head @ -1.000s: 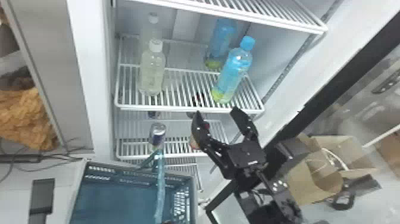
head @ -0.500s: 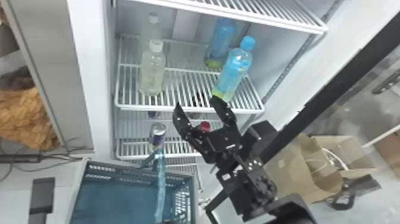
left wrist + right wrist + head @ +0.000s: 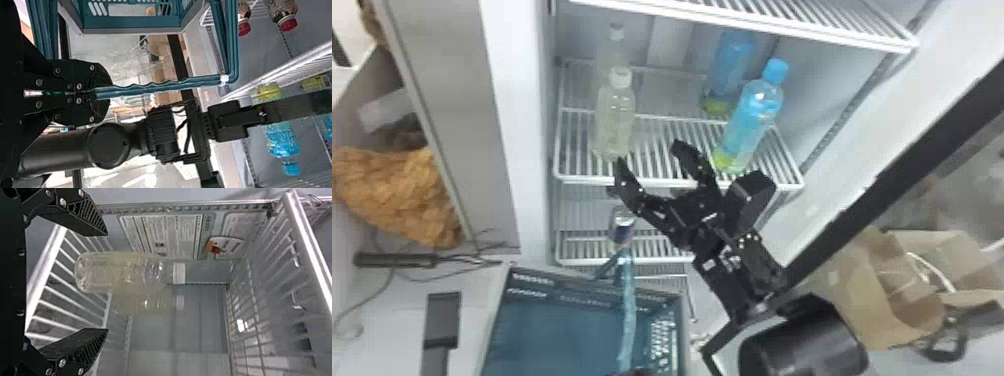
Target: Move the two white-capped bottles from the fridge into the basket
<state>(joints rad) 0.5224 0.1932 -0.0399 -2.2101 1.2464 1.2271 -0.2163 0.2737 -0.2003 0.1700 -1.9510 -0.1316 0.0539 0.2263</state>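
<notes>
Hanging spread, right claw was near front white-capped bottle, upper left-centre of head view, second bottle behind. Blue-capped bottles stood alongside; printed labels on fridge wall. Left claw pinched basket handle.

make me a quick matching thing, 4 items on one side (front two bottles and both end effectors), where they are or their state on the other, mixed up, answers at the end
Column one
1. front white-capped bottle
2. front blue-capped bottle
3. left end effector
4. right end effector

Column two
A. open, with nothing between its fingers
B. upright on the right part of the shelf, head view
C. closed on the basket handle
D. upright on the left part of that shelf, head view

Right pairs: 1-D, 2-B, 3-C, 4-A
</notes>
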